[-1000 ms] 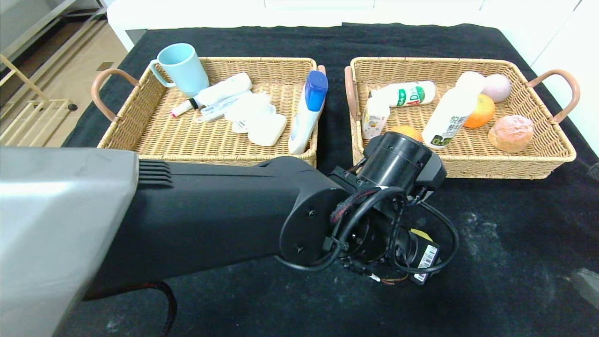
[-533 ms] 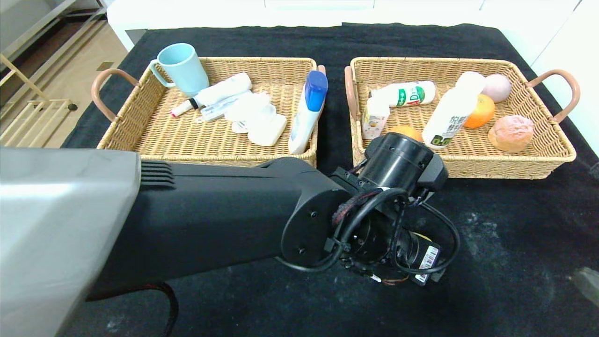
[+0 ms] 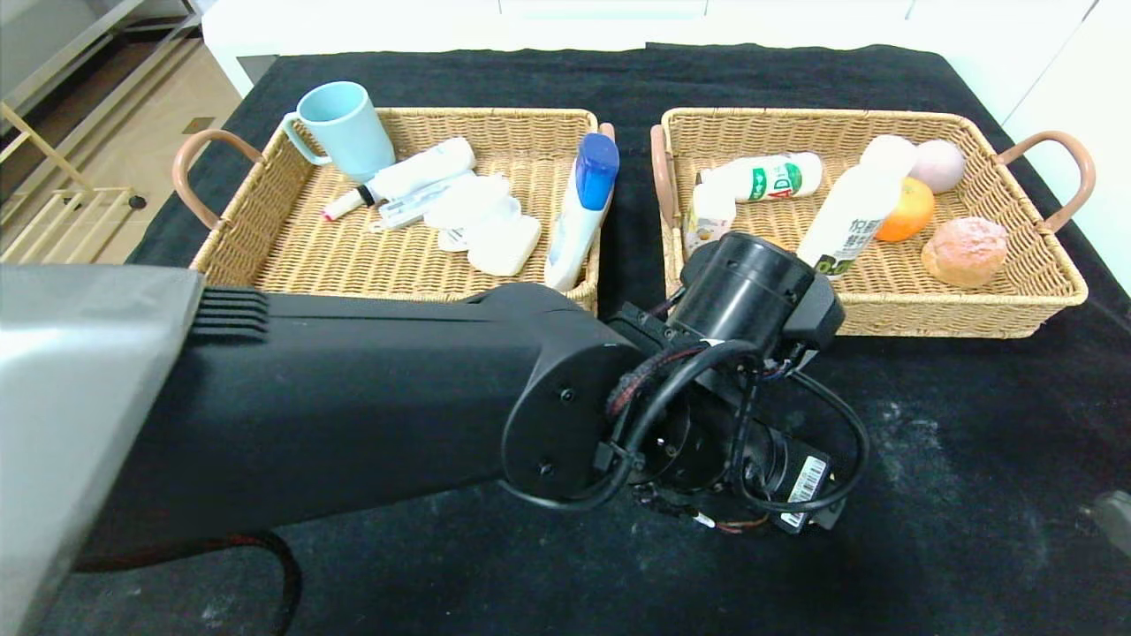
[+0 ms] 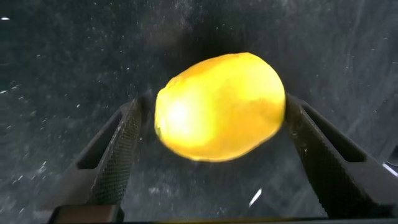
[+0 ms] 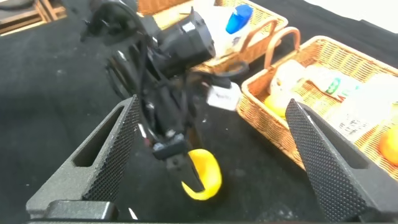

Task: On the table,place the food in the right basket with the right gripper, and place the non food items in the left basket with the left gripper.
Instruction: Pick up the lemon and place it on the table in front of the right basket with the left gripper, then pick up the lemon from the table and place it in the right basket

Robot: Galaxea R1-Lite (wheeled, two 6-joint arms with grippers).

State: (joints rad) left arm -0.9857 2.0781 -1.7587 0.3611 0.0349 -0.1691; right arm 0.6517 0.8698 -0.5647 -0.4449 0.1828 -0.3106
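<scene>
A yellow lemon-like fruit [image 4: 221, 106] lies on the black table between the fingers of my left gripper [image 4: 212, 106]. The jaws stand open around it, with a clear gap on one side. The right wrist view shows the fruit [image 5: 205, 177] resting on the cloth with a left finger [image 5: 180, 165] beside it. From the head camera, the left arm's wrist [image 3: 751, 291] hides both fruit and gripper. My right gripper [image 5: 212, 109] is open with nothing between its fingers, raised near the table's right front edge [image 3: 1115, 517].
The left basket [image 3: 265, 238] holds a blue mug [image 3: 345, 128], tubes, white items and a blue-capped bottle [image 3: 583, 208]. The right basket [image 3: 1016, 291] holds white bottles, oranges and a bread roll [image 3: 965, 250]. The left arm stretches across the front of the table.
The left arm's wrist has shifted slightly upward. A yellow sliver of the fruit seen beneath the wrist earlier is now covered.
</scene>
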